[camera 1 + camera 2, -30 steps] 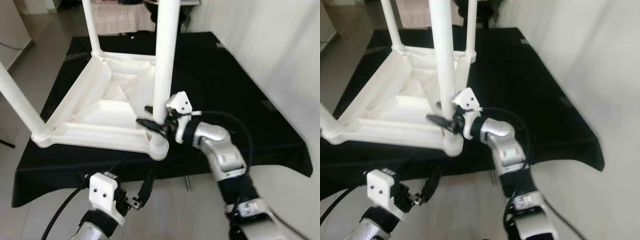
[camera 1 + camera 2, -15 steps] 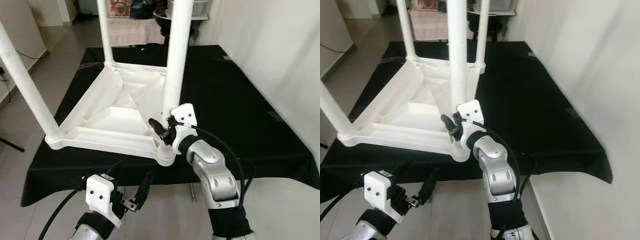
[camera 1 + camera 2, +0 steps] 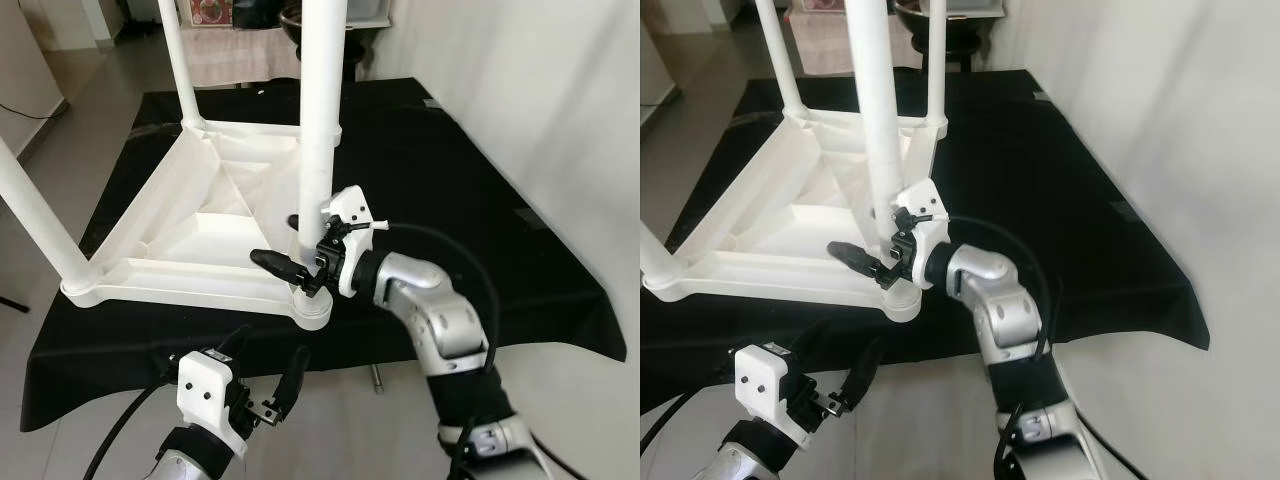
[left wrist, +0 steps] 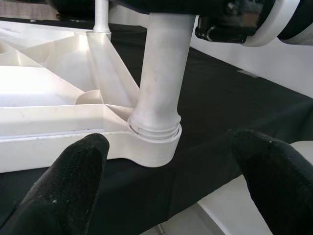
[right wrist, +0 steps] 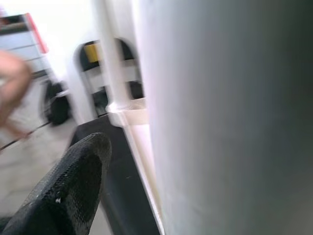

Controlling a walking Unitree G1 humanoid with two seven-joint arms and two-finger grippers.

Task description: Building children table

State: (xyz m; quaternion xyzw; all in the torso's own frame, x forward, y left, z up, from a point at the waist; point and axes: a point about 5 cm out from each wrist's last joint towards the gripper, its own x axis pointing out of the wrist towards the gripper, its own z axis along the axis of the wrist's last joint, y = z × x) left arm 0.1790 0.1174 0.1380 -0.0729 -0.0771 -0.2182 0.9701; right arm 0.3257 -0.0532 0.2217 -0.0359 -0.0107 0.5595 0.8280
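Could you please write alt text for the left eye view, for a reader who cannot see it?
The right end effector reaches around the base of a white table leg, which stands in the corner socket of an upside-down white table on a black cloth. The left end effector hangs open below the cloth's near edge.

Head downward; wrists near table leg [image 4: 159,83], perhaps.
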